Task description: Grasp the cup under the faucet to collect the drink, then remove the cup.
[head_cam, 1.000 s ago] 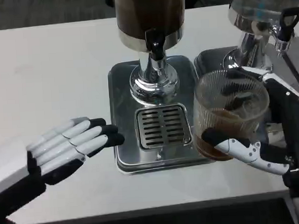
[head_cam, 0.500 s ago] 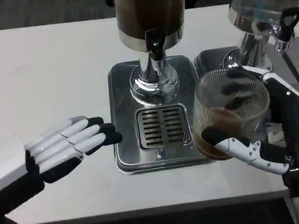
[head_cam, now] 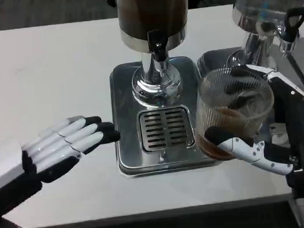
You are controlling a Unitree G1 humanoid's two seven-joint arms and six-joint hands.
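**Cup held off to the right of the faucet**

We note the right hand [head_cam: 269, 132] grips the ribbed clear cup [head_cam: 234, 114], fingers wrapped around its wall. The cup holds brown drink and sits right of the slotted drip grate [head_cam: 165, 128], clear of the faucet [head_cam: 157, 45] of the dark dispenser [head_cam: 152, 13]. We log the left hand [head_cam: 61, 145] open above the white table [head_cam: 46, 69], fingers extended close together, holding nothing, tips near the steel tray [head_cam: 122, 95].

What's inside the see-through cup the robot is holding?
The cup has brown drink in its bottom part, and the rest above looks empty. The right hand wraps around it, so its thumb and fingers cover some of the drink and the far side.
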